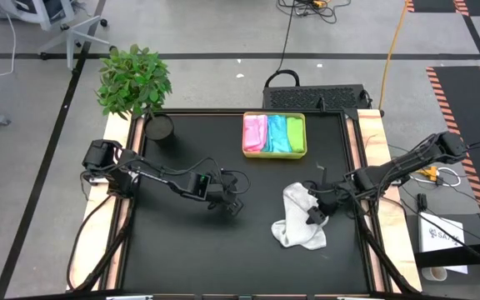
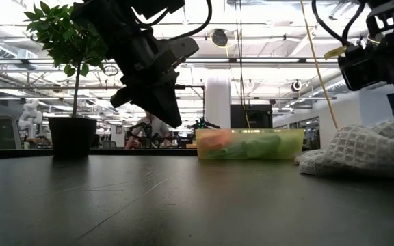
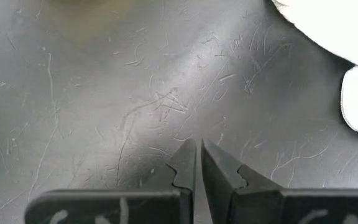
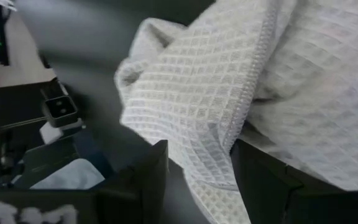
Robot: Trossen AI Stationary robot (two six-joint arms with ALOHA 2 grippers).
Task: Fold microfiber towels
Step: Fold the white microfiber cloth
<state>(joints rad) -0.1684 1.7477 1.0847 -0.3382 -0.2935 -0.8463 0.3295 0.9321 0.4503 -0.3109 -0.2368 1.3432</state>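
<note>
A white waffle-weave towel (image 1: 297, 225) lies crumpled on the black table right of centre; it also shows in the low view (image 2: 368, 150). My right gripper (image 1: 317, 212) is at the towel's right side, open over it. My left gripper (image 1: 227, 200) hovers over bare table left of the towel, shut and empty, its fingertips nearly meeting (image 3: 197, 155). Pink (image 1: 255, 133), light blue or teal (image 1: 277, 133) and lime green (image 1: 294, 133) towels lie folded in the yellow-green tray (image 1: 274, 155) at the far middle. My right gripper has a bunched fold of the white towel with its hemmed edge (image 4: 241, 124) between its two fingers (image 4: 157, 171); how many layers I cannot tell. The fingers come slanting down from the table's right side. Most of the towel rests slack on the table (image 2: 334, 160).
A potted plant (image 1: 136, 83) stands at the table's far left corner, its dark pot (image 2: 70, 135) on the surface. The tray (image 2: 286, 147) stands at the far edge. Bare black table lies at the near side and left of the towel. Cables and papers lie off the right edge.
</note>
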